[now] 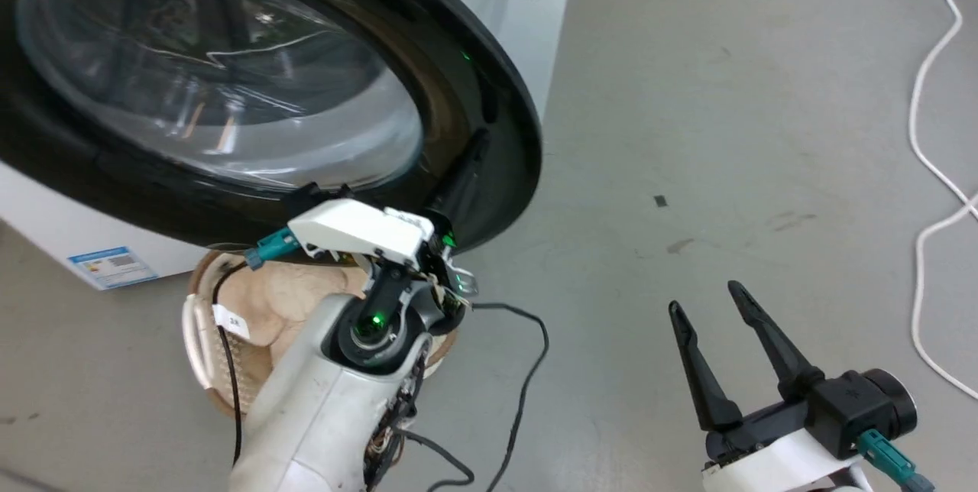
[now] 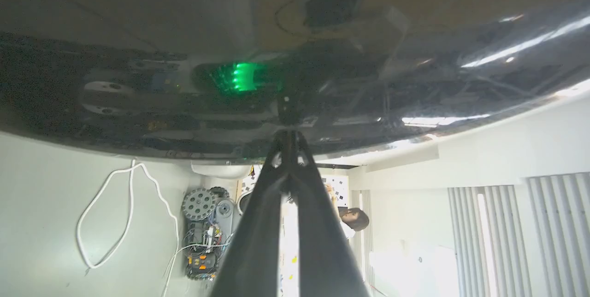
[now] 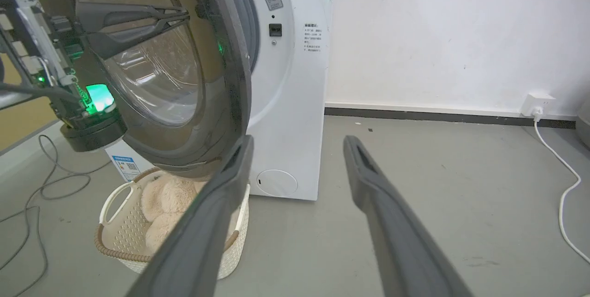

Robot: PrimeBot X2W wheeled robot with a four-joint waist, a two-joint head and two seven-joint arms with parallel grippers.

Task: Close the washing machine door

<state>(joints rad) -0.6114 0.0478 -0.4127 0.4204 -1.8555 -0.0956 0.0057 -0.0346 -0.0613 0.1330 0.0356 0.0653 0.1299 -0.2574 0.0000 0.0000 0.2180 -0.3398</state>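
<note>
Left tool [image 2: 287,136] pressed together, tips against the glossy washing machine door [image 1: 474,79]; right tool [image 1: 705,298] spread, apart from it

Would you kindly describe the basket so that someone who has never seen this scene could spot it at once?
Find the big white washing machine against the wall, its round black door swung open. On the grey floor directly beneath that door sits the basket: pale, perforated, with a brown braided rim. Unlike the loose cables nearby, it holds a beige plush toy.
</note>
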